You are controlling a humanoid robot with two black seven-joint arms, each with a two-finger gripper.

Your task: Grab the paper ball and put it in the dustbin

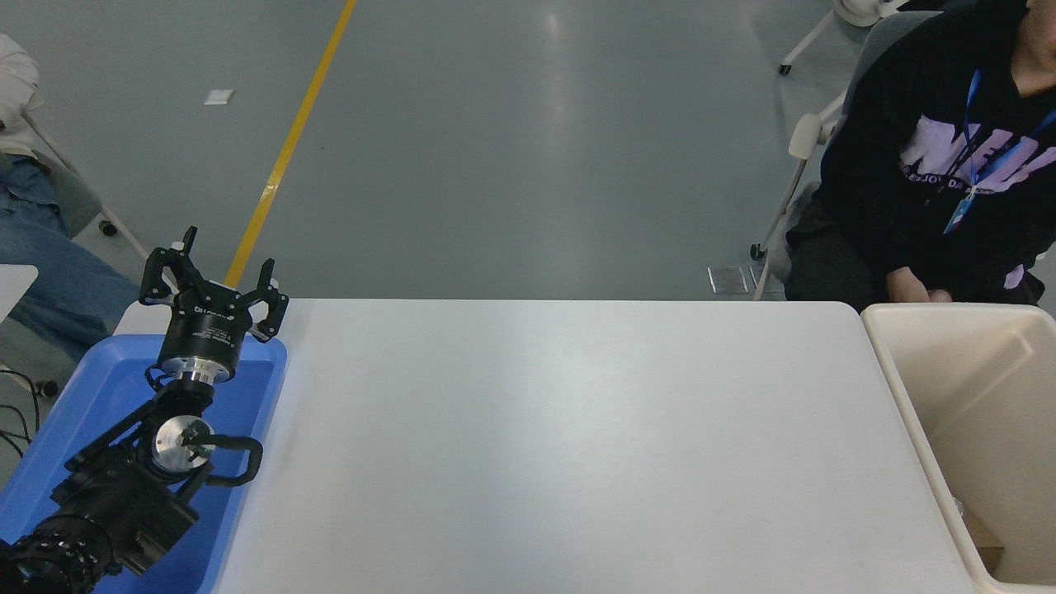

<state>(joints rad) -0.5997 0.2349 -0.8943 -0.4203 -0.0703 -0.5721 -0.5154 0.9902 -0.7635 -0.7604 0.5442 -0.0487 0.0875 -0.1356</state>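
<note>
The cream-beige dustbin [899,388] stands at the table's right end, partly cut off by the picture's right edge. The paper ball is out of view. My right gripper is out of view too. My left gripper [216,272] is parked at the lower left above the blue tray, its fingers spread open and empty.
A shallow blue tray [99,388] lies at the table's left end under my left arm. A person in a black hoodie [932,165] sits at the far right behind the dustbin. Another seated person's leg [49,280] shows at the left edge. The white table [561,445] spans the middle.
</note>
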